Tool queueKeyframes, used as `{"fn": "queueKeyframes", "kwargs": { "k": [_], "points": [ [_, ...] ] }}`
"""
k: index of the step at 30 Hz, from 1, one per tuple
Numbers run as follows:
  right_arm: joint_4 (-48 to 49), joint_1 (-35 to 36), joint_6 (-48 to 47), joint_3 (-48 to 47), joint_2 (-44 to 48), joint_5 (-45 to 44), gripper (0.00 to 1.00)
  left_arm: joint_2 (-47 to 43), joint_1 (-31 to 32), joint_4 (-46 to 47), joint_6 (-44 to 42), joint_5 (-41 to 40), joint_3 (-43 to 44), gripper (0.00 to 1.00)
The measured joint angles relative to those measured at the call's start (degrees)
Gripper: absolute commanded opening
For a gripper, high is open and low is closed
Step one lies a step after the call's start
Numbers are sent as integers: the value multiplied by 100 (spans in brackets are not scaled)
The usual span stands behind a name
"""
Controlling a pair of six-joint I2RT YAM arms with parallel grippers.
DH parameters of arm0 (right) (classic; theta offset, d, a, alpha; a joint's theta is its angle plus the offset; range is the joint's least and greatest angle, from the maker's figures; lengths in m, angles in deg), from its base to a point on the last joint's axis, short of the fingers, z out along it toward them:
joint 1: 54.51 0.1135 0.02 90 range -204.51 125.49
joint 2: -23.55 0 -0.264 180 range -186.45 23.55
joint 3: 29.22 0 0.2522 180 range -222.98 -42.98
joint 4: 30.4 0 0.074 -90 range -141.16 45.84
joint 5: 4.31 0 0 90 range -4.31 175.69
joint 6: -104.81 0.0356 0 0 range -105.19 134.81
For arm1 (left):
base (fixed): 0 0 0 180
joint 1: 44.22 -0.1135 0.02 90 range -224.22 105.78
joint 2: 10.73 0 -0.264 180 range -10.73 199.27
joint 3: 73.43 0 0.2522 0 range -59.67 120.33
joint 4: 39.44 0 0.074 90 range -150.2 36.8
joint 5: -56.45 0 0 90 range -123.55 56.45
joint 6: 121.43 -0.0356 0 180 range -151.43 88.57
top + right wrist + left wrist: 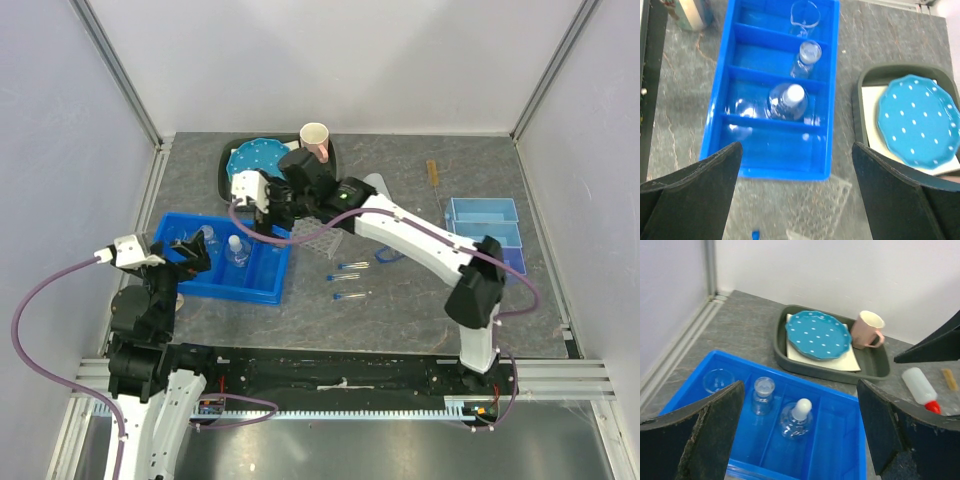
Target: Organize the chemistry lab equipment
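Table: grey table (400, 320) boxed in by white walls (350, 60), gear spread wide.
Top view, sorted: blue bin (255, 293) on the left side held three glass pieces.
Top view, loose: clear rack (325, 238) sat just beside the bin. Three blue-capped tubes (351, 267) lay on the table near it. The brown stick (433, 175) was well apart, far back.
Top view, danger: right arm (420, 235) stretched over the rack; a low swing could have clipped it or sent tubes rolling.
Left wrist: left gripper (800, 390) hung over the bin, fingers spread wide, gripping nothing. Beaker (717, 380), small flask (763, 395) and stoppered flask (796, 416) stood upright below. The squeeze bottle (920, 386) seemed to lie on its side beyond.
Left wrist, danger: a careless drop could have toppled a flask.
Right wrist: right gripper (796, 150) was also spread wide and empty, above the bin's near end, rack at the bottom edge.
Both, danger: two grippers crowded one bin, so a collision was possible.
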Motion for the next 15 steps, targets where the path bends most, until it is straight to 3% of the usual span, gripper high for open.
{"fn": "queueKeyframes", "kwargs": {
  "k": [6, 15],
  "points": [
    [-28, -551, -127, 1331, 1268, 310, 98, 302, 0, 210, 20, 1045, 0, 100],
    [-127, -2288, -116, 3093, 3150, 1099, 98, 1674, 0, 129, 654, 3342, 164, 100]
  ]
}}
